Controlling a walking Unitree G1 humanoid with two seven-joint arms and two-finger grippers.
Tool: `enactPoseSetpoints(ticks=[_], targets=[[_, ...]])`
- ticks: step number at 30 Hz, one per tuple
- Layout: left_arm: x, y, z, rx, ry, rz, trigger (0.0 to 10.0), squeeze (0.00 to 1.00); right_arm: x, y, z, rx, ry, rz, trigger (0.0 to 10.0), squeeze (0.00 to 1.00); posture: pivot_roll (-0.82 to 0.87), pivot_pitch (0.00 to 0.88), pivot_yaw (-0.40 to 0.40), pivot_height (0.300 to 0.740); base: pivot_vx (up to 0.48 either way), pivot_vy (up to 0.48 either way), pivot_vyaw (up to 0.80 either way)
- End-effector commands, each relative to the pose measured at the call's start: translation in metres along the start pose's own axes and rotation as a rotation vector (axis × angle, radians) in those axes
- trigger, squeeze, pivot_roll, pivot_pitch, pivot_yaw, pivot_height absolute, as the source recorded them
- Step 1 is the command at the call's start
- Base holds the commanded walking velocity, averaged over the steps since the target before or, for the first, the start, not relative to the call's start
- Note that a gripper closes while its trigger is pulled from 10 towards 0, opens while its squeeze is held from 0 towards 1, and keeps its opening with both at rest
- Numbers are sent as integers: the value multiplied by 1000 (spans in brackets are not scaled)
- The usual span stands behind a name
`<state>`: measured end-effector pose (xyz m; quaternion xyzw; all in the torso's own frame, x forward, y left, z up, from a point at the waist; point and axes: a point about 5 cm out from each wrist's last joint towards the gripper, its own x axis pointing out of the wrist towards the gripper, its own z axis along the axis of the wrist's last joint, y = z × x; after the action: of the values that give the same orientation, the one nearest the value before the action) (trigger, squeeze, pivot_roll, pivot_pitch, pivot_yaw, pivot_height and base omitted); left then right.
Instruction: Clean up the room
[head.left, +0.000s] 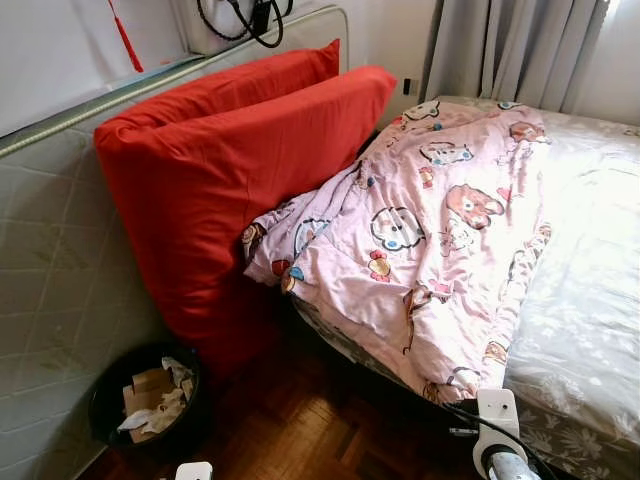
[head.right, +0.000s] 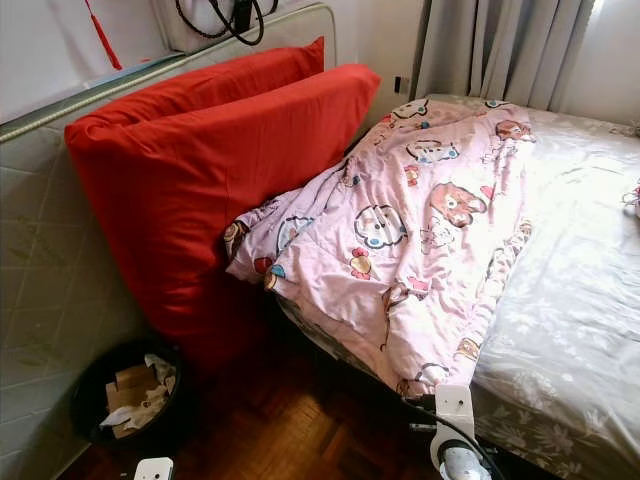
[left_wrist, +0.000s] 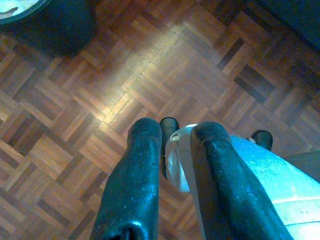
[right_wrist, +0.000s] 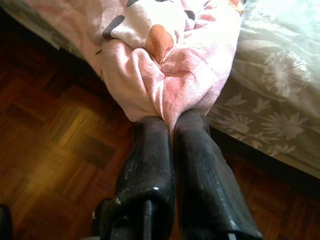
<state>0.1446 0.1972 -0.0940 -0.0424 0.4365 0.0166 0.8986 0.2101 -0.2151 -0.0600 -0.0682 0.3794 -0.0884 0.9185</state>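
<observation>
The right gripper (right_wrist: 167, 122) has its jaws pinched shut on the near corner of the pink blanket (head.left: 420, 240), which lies bunched across the bed (head.left: 590, 280). The left gripper (left_wrist: 175, 150) hangs over the floor (left_wrist: 75, 125), jaws slightly apart and empty. The bed is not made yet.

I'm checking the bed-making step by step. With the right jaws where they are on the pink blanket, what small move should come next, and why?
Probably lift and draw the pink blanket up over the bed. The right gripper is shut on its hanging corner, which droops off the mattress edge toward the wooden floor, and the blanket lies bunched against the red cushion.
</observation>
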Motion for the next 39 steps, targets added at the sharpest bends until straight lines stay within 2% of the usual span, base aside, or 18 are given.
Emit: enactPoseSetpoints(ticks=[1,10,22,23,24,25,26,27,29,34,35,37,38,39], targets=[[-1,3,-5,15,28,4,10000,0,-2,2,-11,-14,52,10,10000,0,60,0,61,740,0,0,0],[-1,3,-4,16,27,1,10000,0,-3,5,-20,-27,108,42,10000,0,57,0,61,740,0,0,0],[-1,2,-4,17,29,-1,10000,0,-3,5,-20,-30,115,41,10000,0,57,0,61,740,0,0,0],[-1,2,-4,16,29,-1,10000,0,-3,5,-20,-30,117,41,10000,27,57,0,61,740,0,0,0],[-1,2,-4,16,29,-1,10000,0,-3,5,-20,-30,117,41,10000,306,57,0,61,740,0,0,0],[-1,2,-4,16,29,-2,10000,0,-3,5,-20,-30,117,41,10000,306,57,0,61,740,0,0,0],[-1,2,-4,16,29,-2,10000,0,-3,5,-20,-30,117,41,10000,373,57,0,61,740,0,0,0],[-1,2,-4,16,29,-1,10000,0,-3,5,-21,-34,119,39,10000,600,58,0,59,740,0,0,0],[-1,2,-4,16,29,-1,10000,0,-3,5,-21,-36,123,39,10000,671,58,0,59,740,0,0,0],[-1,2,-3,16,28,-1,10000,0,-3,5,-21,-39,125,38,10000,678,58,0,60,740,0,0,0],[-1,2,-3,16,27,-1,10000,0,-3,6,-20,-40,125,39,10000,776,57,0,61,740,0,0,0],[-1,2,-3,16,27,-1,10000,0,-3,6,-20,-40,125,39,10000,776,57,0,61,740,0,0,0],[-1,2,-3,17,27,-1,10000,0,-3,6,-20,-43,127,40,10000,878,59,0,60,740,0,0,0],[-1,2,-3,16,27,-1,10000,0,-3,6,-20,-44,128,39,10000,906,58,0,61,740,0,0,0]])
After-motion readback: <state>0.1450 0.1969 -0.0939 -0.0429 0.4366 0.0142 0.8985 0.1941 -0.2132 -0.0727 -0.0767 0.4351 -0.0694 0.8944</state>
